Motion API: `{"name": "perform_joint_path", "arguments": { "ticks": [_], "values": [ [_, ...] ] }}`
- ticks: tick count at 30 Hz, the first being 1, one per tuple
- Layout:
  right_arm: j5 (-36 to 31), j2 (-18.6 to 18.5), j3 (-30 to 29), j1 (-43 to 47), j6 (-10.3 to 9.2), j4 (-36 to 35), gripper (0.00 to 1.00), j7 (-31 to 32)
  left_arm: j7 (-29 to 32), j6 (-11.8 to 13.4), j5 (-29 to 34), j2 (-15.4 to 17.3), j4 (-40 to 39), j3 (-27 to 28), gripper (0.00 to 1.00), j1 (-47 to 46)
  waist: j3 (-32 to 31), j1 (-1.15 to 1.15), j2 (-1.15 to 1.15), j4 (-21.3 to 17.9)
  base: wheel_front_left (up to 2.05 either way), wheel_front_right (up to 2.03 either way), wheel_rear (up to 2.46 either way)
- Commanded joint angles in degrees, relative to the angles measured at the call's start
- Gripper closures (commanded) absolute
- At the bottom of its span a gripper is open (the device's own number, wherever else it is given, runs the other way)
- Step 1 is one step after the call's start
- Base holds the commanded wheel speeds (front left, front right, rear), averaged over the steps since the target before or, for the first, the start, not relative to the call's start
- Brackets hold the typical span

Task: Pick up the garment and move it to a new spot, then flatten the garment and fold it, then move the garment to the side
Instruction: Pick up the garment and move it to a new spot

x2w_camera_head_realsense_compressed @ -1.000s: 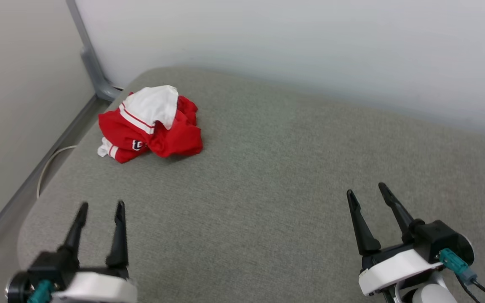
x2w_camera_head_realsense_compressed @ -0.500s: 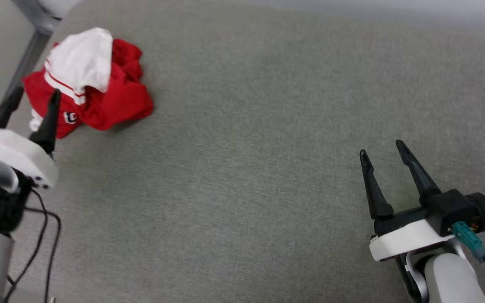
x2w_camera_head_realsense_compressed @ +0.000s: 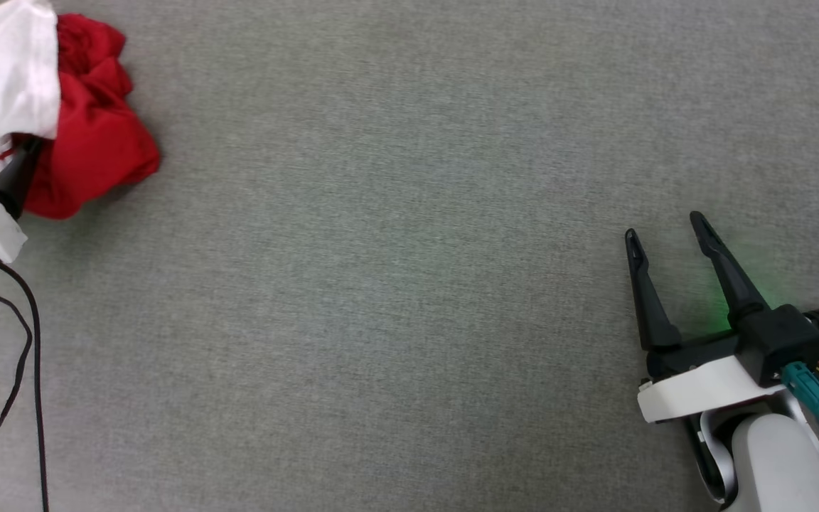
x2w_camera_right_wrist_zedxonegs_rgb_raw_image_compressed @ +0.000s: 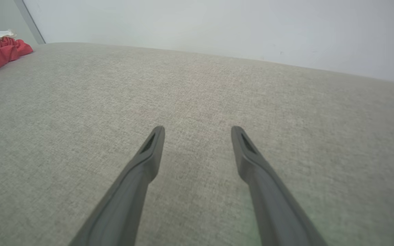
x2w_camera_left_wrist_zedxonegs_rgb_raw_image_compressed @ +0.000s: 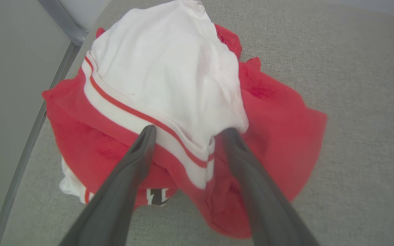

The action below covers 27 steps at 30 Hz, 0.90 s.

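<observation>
At upper left of the head view, the left gripper [x2w_camera_left_wrist_zedxonegs_rgb_raw_image_compressed: 188, 131] had reached the garment [x2w_camera_head_realsense_compressed: 97, 135], jaws spread wide; the right gripper [x2w_camera_head_realsense_compressed: 662, 225] waited unclenched. Pickup seemed imminent.

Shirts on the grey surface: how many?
1. A crumpled red-and-white shirt lies at the far left of the grey surface, with the open fingers of the left gripper over it. Anything under the heap would be hidden.
</observation>
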Motion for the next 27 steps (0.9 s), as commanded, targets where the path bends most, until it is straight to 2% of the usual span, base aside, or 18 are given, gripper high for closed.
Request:
{"name": "perform_joint_path", "arguments": {
  "ticks": [1, 7, 8, 9, 10, 20, 27],
  "values": [
    [-0.27, -0.03, -0.26, -0.62, -0.04, -0.33, 0.0, 0.01, -0.53, -0.09, -0.34, 0.05, 0.93, -0.15, 0.0, -0.82, 0.37, -0.01, 0.0, -0.66, 0.0, 0.0, 0.0],
    [-0.51, -0.03, -0.65, -0.65, -0.04, -0.76, 0.0, -0.05, -2.04, -0.09, -3.09, -0.41, 7.23, -2.65, 0.0, -2.52, 0.33, -0.01, 0.0, -1.59, 0.0, 0.0, 0.0],
    [-0.55, -0.03, -0.72, -0.59, -0.04, -0.8, 0.0, -0.03, -2.24, -0.1, -3.47, -0.41, 7.86, -3.17, 0.05, -2.76, 0.25, -0.01, 0.0, -1.62, 0.0, 0.0, 0.0],
    [-0.57, -0.03, -0.79, -0.52, -0.04, -0.79, 0.0, -0.01, -3.03, -0.1, -3.87, -0.44, 8.29, -3.56, 0.73, -3.07, 0.13, -0.01, 0.0, -1.62, 0.0, 0.0, 0.0],
    [-0.56, -0.03, -0.86, -0.42, -0.04, -0.69, 0.0, 0.0, -4.19, -0.1, -4.21, -0.5, 8.72, -3.75, 1.0, -3.34, -0.08, -0.01, 0.0, -1.58, 0.0, 0.0, 0.0],
    [1.63, -0.02, -0.28, 1.0, -0.04, 1.87, 0.0, -0.7, -19.79, -0.1, -3.16, 2.35, 7.81, -8.18, 1.0, -3.9, -6.97, -0.01, 0.0, -1.52, 0.0, 0.0, 0.0],
    [4.0, -0.01, -0.45, 2.54, -0.04, 4.77, 0.0, -1.09, -25.99, -0.1, 0.15, 4.77, 2.79, -11.59, 1.0, -3.72, -15.34, -0.01, 0.0, -2.46, 0.0, 0.0, 0.0]
  ]
}}
